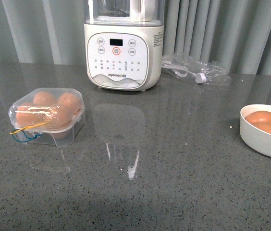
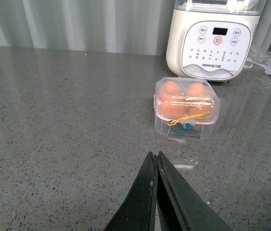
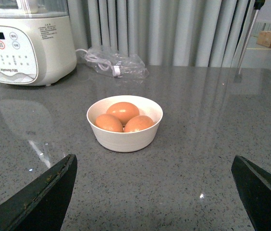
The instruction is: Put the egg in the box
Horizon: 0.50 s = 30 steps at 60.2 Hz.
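On the grey counter (image 1: pixel 174 192) the clear box (image 1: pixel 46 117) sits at about nine o'clock in the front view, its lid down over brown eggs and its yellow and blue bands hanging at the near corner; how many of its cells are filled cannot be told for certain through the plastic, though at least three eggs show. The white bowl (image 1: pixel 263 137) stands well apart at three o'clock, and the right wrist view shows three eggs in it, the egg (image 3: pixel 122 110) lying highest at the back being the easiest to reach. A white kitchen appliance (image 1: pixel 124 45) stands at twelve o'clock with a crumpled plastic bag (image 1: pixel 195 69) beside it. Neither arm shows in the front view. The left gripper (image 2: pixel 155 161) has its two dark fingers pressed together with nothing between them, pointing toward the box from the near side. The right gripper (image 3: pixel 152 192) is spread wide, its fingers at the two lower corners of its own view, empty, and facing the bowl. My judgement is that this is the very start of a fetch: no egg is held. Next the right arm would need to come down over the bowl and close gently on one egg, while the closed lid looks like it must be lifted first, a job the left arm is placed for.
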{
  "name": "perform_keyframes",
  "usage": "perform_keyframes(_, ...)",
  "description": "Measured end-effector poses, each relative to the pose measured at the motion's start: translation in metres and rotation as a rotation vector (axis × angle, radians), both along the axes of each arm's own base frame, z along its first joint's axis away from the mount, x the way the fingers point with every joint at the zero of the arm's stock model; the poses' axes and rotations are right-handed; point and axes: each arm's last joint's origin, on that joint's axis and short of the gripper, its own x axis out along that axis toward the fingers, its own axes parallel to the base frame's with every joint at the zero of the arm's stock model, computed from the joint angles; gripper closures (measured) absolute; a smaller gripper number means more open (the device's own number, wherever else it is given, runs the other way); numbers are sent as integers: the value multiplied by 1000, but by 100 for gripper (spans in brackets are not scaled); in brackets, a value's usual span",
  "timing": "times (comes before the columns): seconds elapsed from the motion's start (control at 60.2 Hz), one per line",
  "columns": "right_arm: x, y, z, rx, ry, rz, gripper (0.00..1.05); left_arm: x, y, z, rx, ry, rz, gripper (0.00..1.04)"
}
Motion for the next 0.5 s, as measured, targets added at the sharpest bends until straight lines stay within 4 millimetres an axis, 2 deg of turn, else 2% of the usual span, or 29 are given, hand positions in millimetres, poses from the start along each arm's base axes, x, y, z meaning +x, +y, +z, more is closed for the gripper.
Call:
perform_keyframes(0.1, 0, 0, 0, 0, 0, 0, 7, 0, 0, 0, 0, 0, 0, 101)
perform_keyframes(0.166, 0, 0, 0, 0, 0, 0, 7, 0, 0, 0, 0, 0, 0, 86)
perform_keyframes(0.498, 0, 0, 0, 0, 0, 0, 7, 0, 0, 0, -1, 0, 0, 29)
